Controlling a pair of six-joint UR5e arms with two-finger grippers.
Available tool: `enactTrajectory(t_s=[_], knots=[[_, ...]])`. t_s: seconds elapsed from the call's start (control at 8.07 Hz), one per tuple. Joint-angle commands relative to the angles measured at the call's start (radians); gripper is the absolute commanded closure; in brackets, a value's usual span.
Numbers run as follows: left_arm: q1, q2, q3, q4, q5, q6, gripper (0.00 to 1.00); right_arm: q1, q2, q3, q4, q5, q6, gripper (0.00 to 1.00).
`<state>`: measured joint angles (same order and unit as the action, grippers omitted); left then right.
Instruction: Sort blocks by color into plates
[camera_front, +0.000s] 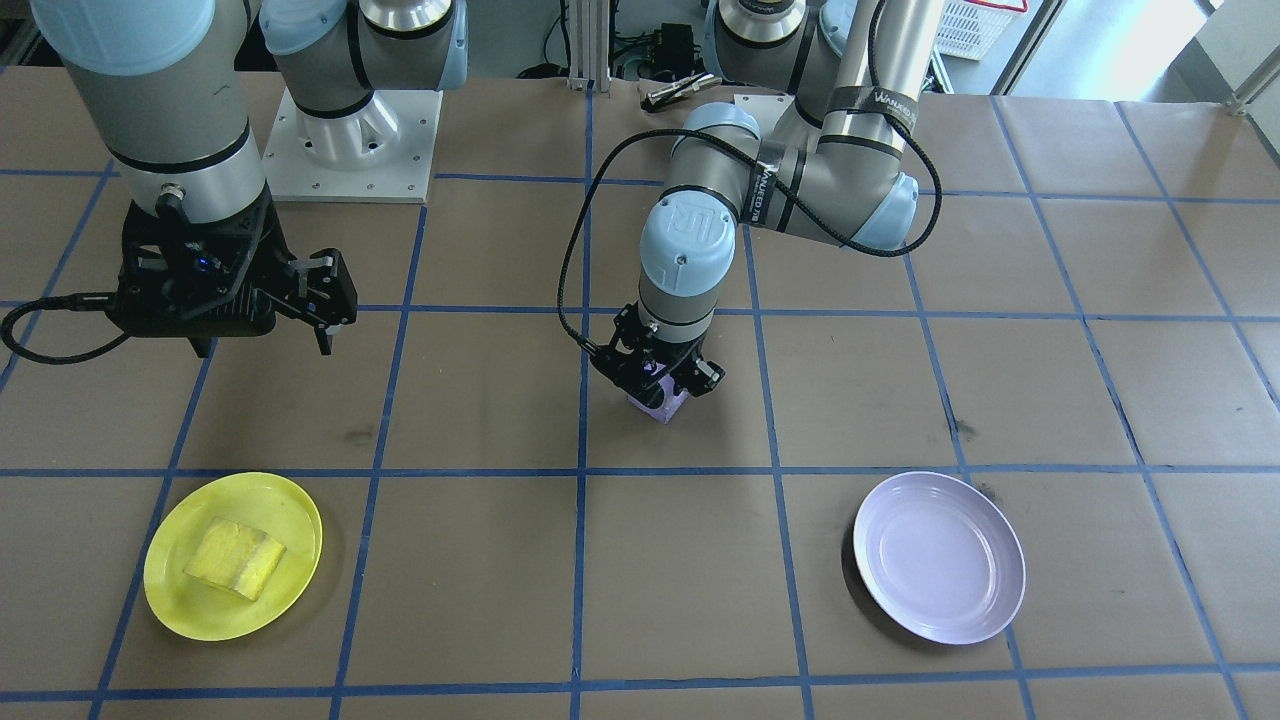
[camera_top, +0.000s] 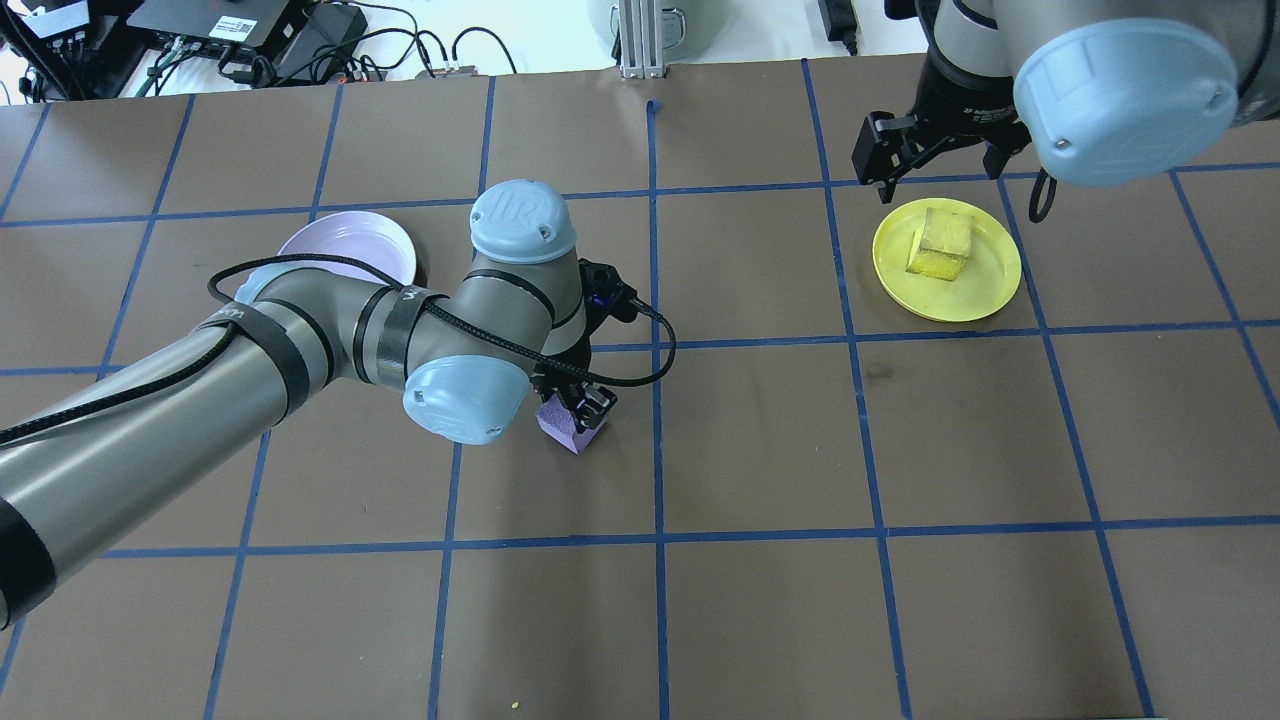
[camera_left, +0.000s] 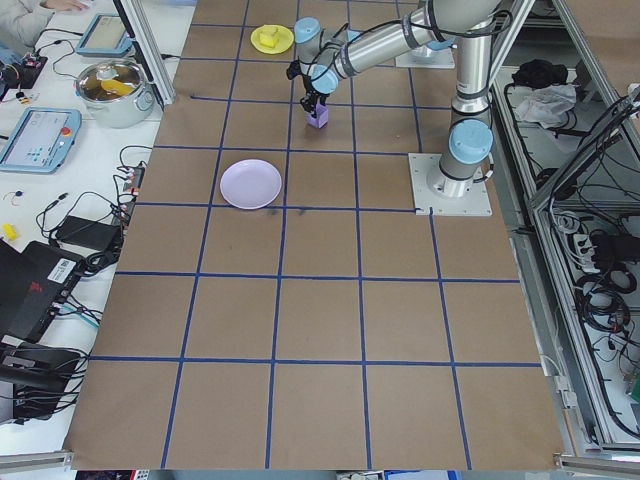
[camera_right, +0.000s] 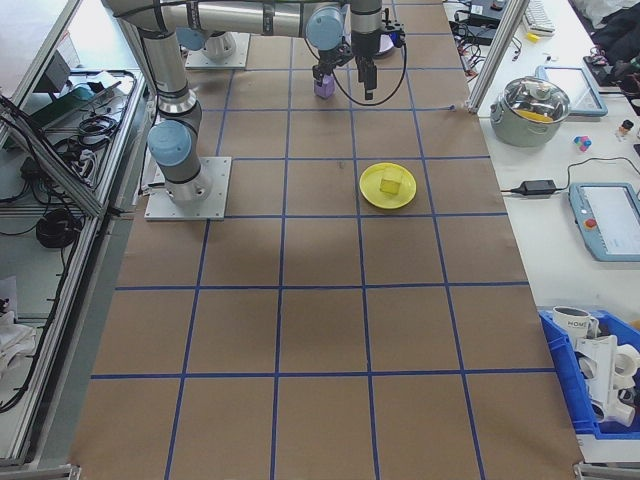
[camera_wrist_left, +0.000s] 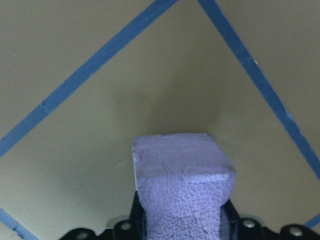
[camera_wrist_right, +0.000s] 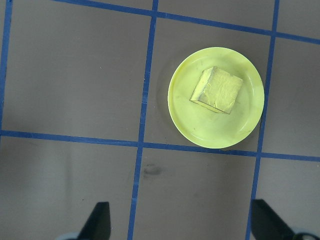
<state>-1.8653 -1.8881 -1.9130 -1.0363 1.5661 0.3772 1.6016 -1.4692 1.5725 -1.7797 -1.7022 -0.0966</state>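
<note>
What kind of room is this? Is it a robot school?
Probably a robotics lab. Two robot arms are bolted to a table marked with blue tape squares, cables and control tablets sit along its edges, and the left end effector holds a purple block.

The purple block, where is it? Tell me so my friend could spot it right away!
Start at the brown table with blue tape squares and find the arm reaching toward the middle. At its tip, the left claw is closed on the purple block. It is small, pale purple and foamy; the only other block is yellow and lies in the yellow plate.
</note>
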Motion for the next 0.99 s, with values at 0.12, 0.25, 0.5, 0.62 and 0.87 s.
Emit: enactTrajectory(t_s=[0.12, 0.25, 0.5, 0.62, 0.87], knots=[[0.081, 0.090, 0.113, -0.183, 0.078, -0.021, 1.00, 0.000, 0.000, 0.001, -0.012, 0.001, 0.000, 0.00], [0.175, 0.102, 0.218, -0.327, 0.069, -0.023, 1.00, 0.000, 0.000, 0.001, -0.011, -0.002, 0.000, 0.00], [0.303, 0.081, 0.388, -0.442, 0.071, -0.008, 1.00, 0.000, 0.000, 0.001, -0.012, -0.002, 0.000, 0.00], [0.348, 0.064, 0.411, -0.439, 0.068, -0.003, 1.00, 0.000, 0.001, 0.001, -0.012, -0.002, 0.000, 0.00], [0.454, 0.000, 0.428, -0.389, 0.064, 0.014, 1.00, 0.000, 0.001, 0.003, -0.012, 0.001, 0.000, 0.00]])
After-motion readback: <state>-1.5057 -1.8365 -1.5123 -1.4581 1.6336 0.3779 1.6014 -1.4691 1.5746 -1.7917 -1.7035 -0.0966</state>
